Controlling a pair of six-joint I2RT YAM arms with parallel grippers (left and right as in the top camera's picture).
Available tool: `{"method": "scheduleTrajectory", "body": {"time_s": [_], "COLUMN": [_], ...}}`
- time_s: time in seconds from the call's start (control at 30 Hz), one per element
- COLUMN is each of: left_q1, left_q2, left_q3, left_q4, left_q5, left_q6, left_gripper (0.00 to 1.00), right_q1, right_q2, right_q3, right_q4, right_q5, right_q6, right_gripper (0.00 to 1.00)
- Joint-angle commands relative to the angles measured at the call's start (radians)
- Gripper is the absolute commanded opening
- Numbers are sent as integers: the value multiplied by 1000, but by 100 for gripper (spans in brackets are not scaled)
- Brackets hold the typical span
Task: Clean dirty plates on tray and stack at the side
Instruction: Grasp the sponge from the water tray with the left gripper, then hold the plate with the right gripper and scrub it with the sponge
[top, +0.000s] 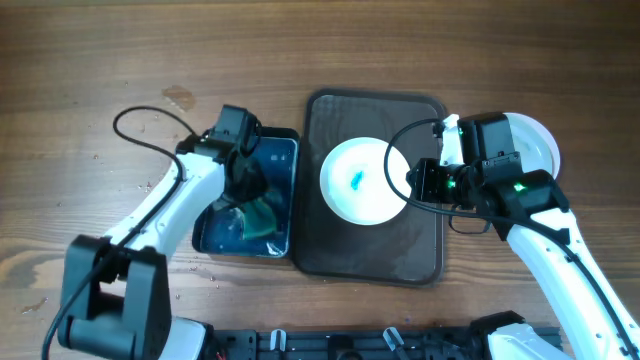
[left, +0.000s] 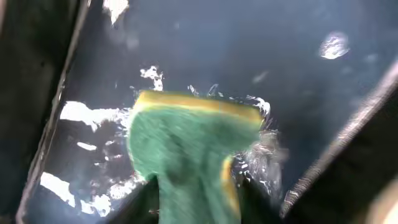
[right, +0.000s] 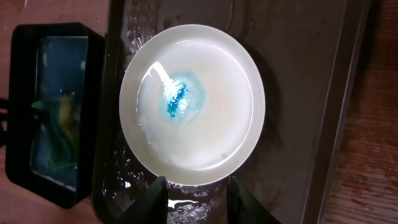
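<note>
A white plate (top: 362, 180) with a blue smear at its centre lies on the dark brown tray (top: 420, 255); it also shows in the right wrist view (right: 193, 106). A further white plate (top: 535, 142) lies right of the tray, partly hidden by my right arm. My right gripper (right: 196, 199) is open, just off the smeared plate's rim, above the wet tray (right: 298, 74). My left gripper (left: 196, 205) is opening at the green and yellow sponge (left: 186, 149) inside the dark basin (top: 282, 140), which holds water.
The basin (right: 25, 112) stands just left of the tray on the wooden table. Water drops lie on the table left of the basin. My left arm's cable loops over the table at the back left.
</note>
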Motion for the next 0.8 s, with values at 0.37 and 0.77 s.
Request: {"method": "scheduleTrajectory", "body": {"time_s": [0.37, 0.77], "left_q1": [-85, -80], "left_q2": [-24, -137], "left_q3": [-201, 132], "left_q4": [140, -160], "left_q5": [2, -4], "left_q6": [-117, 84], "left_gripper": [12, 4], "right_q1": [1, -22], "right_q2": [22, 263], "right_q3": [-39, -52], "right_q4": [19, 208], "right_q5": [67, 108], "right_q6": [-61, -21], "right_gripper": [54, 29]}}
